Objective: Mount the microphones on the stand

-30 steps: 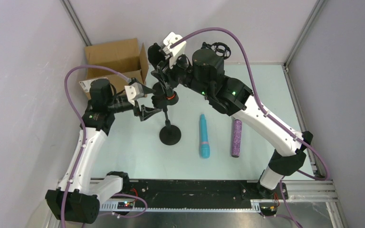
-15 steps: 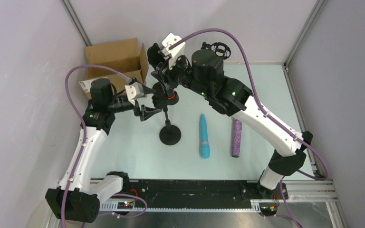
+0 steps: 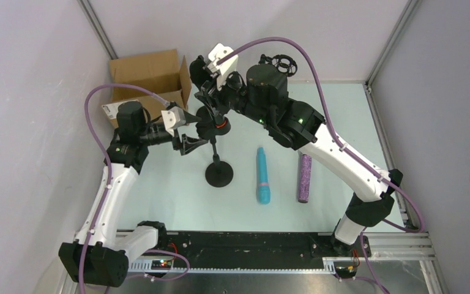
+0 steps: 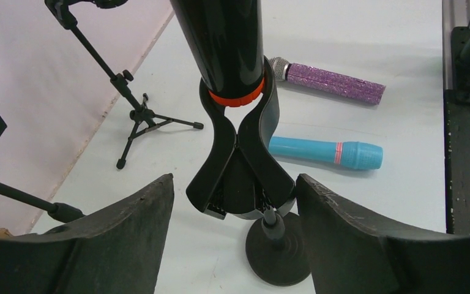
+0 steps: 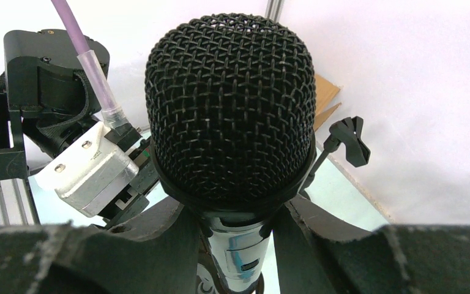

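Note:
The stand (image 3: 219,176) has a round black base, and the black microphone (image 4: 223,43) is held just above its spring clip, not yet in it. My right gripper (image 5: 237,214) is shut on that microphone's body, under the mesh head (image 5: 229,110). My left gripper (image 4: 234,184) is open with its fingers either side of the clip's levers. The right finger (image 4: 355,239) is close against the clip and the left one stands apart. The turquoise microphone (image 3: 262,176) and the glittery purple microphone (image 3: 305,177) lie flat on the table right of the stand.
An open cardboard box (image 3: 150,76) sits at the back left. A thin black tripod stand (image 4: 128,104) is near the back wall, and another stand's clip (image 5: 349,138) shows behind the held microphone. Both arms crowd the space over the stand.
My left gripper has edged a touch closer round the clip. The right arm and the microphones on the table have not moved.

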